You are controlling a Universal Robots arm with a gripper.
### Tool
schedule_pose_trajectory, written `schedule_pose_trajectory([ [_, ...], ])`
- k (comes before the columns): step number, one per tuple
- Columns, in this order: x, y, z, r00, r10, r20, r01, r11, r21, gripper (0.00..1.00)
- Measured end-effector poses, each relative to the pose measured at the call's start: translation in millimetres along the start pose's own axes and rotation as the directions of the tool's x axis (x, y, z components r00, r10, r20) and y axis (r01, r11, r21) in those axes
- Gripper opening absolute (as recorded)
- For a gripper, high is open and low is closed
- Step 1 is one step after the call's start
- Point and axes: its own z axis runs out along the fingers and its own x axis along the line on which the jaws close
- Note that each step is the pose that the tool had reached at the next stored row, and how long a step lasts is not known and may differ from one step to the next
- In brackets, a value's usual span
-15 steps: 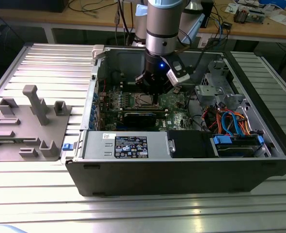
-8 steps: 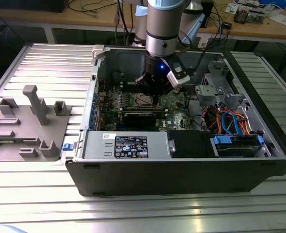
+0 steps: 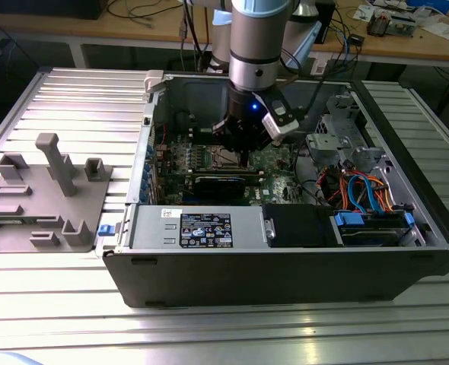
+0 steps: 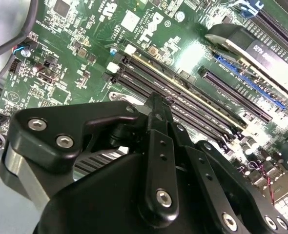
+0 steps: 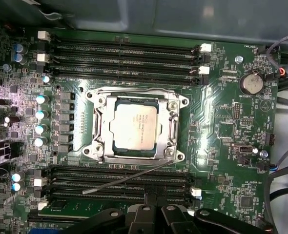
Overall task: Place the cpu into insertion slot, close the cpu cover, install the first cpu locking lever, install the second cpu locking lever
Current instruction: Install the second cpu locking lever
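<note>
The square silver-grey metal-topped cpu (image 5: 135, 126) lies in the pale-rimmed square insertion slot (image 5: 101, 145), framed by the thin silvery cpu cover (image 5: 174, 127). One slim metal locking lever (image 5: 127, 179) angles across the black memory slots (image 5: 124, 176). The black gripper (image 3: 243, 156) hangs above the green motherboard (image 5: 222, 146); it is closed.

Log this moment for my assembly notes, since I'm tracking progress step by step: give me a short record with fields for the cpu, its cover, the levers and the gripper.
cpu: seated in the insertion slot, silver top facing up
cpu cover: metal frame lying down flat around the chip
levers: one thin lever sticks out loose across the memory slots
gripper: above the motherboard inside the computer case, holding nothing visible
</note>
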Motion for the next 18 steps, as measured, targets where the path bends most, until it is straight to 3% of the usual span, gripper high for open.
schedule_pose_trajectory([
  [18, 0.5, -7.5, 2.1, 1.0000, 0.000, 0.0000, 0.000, 1.0000, -0.0001, 0.11],
])
